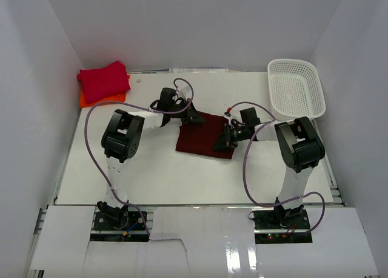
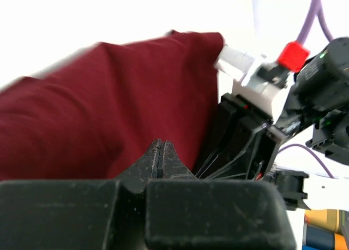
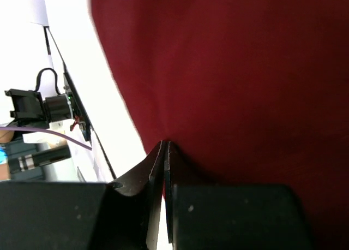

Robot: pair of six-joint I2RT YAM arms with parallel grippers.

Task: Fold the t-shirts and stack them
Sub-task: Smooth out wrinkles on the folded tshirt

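Top view only: maroon t-shirt (image 1: 203, 135) lies partly folded mid-table (image 1: 157, 175). Far to its rear-left, crimson t-shirt (image 1: 104, 81) sits stacked on orange t-shirt (image 1: 85, 98). White mesh basket (image 1: 315, 93) is to its rear-right, well apart; all 3 shirts lie outside it. Left gripper (image 1: 193, 115) is at the maroon shirt's rear-left corner, right gripper (image 1: 219, 145) at its front-right edge. The wrist views add the grip detail. On the left wrist, the left gripper (image 2: 160, 152) is clenched, tips pinching the maroon cloth (image 2: 109, 108), with the right arm's head and a red tag (image 2: 294, 54) just beyond the shirt. On the right wrist, the right gripper (image 3: 165, 152) is clenched too, cloth (image 3: 234, 86) puckering at its tips.
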